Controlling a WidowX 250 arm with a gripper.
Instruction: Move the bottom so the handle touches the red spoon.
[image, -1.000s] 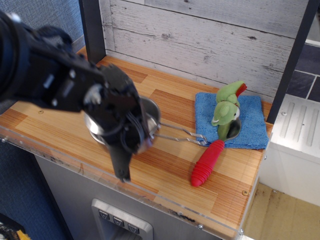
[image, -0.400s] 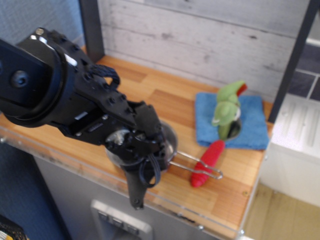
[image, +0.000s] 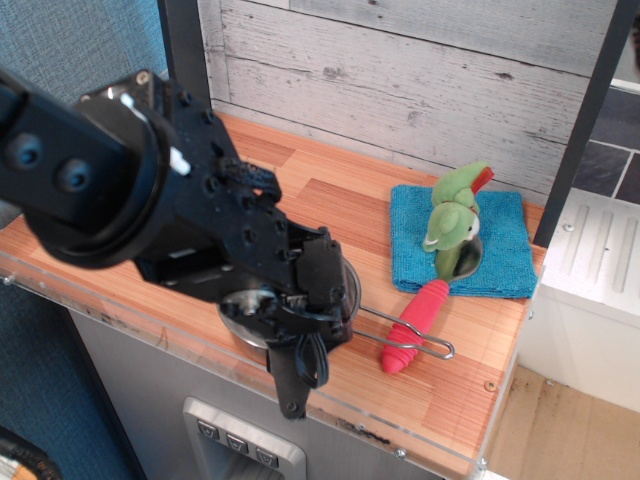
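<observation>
The small steel pan (image: 243, 304) sits near the counter's front edge, mostly hidden under my black gripper (image: 300, 322). The gripper is down on the pan's rim and looks shut on it; the fingertips are hidden. The pan's thin wire loop handle (image: 415, 343) points right and lies across the lower end of the red spoon's ribbed handle (image: 416, 320), touching it. The spoon's metal bowl (image: 466, 260) rests on the blue cloth (image: 503, 250), partly under the green plush toy (image: 455, 215).
The wooden counter (image: 450, 385) has a clear plastic front lip. A grey plank wall stands behind, with a dark post at the back left (image: 185, 50) and another at the right (image: 590, 110). A white appliance (image: 590, 290) stands off the right end.
My gripper has dragged the pan forward and to the right. The wire handle swung from the blue cloth's edge down onto the red spoon's handle. The spoon has not moved.
</observation>
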